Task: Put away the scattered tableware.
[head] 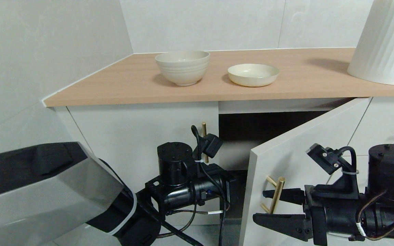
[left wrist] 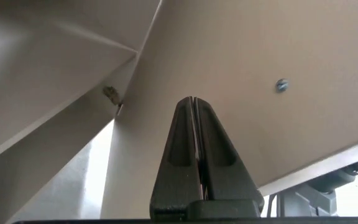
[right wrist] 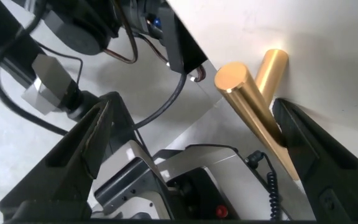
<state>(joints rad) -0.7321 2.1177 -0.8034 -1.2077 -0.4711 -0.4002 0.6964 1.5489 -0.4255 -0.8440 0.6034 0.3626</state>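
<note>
Door-opening seems to be the step in hand; the right gripper point(head: 262, 206), lower right of the frame, has its jaws spread to either side of the brass handle point(head: 276, 194) on the cabinet door point(head: 303, 147), not pressing on it as far as I can tell; the door stands ajar, with the dark cabinet opening point(head: 251, 126) showing at centre. The left gripper point(left wrist: 192, 109) is clenched on nothing, its tips close under a pale panel with a screw point(left wrist: 281, 84) in it; that arm sits low at centre frame, beside the opening.

The tableware is not yet stowed; the deep bowl point(head: 182, 67) and the shallow dish point(head: 253, 74) sit upright and apart on the counter point(head: 115, 85), upper centre of the frame.

The next move, I judge, calls for closing on the handle and drawing the door wider, or letting go if the gap will do; then one arm must rise to the counter for the bowl, whose rounded wall will want a rim pinch.

The counter is wood-toned, smooth and level; a tall white ribbed vessel point(head: 385, 41) stands at the upper right; pale tiled walls meet in a corner at the upper left; the cabinet fronts below are white.
</note>
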